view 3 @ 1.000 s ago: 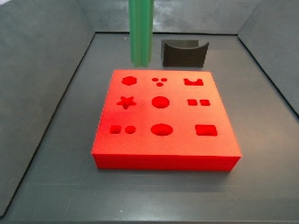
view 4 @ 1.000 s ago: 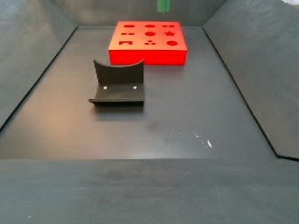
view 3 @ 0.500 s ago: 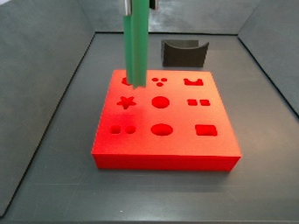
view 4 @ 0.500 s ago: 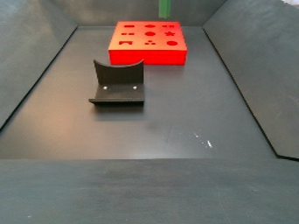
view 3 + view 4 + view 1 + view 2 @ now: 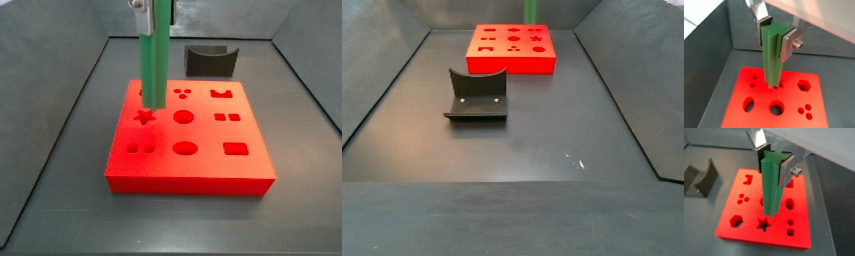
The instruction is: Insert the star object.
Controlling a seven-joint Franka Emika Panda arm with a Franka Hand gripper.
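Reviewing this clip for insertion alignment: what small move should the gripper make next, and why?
Probably a short, slow descent. The gripper holds the star object upright, its lower end just above the star-shaped hole in the red block; whether it has entered is unclear.

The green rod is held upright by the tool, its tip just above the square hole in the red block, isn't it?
Not quite. The tool does hold the green rod upright over the red block, but a side view shows its tip just above the star-shaped hole, not a square one.
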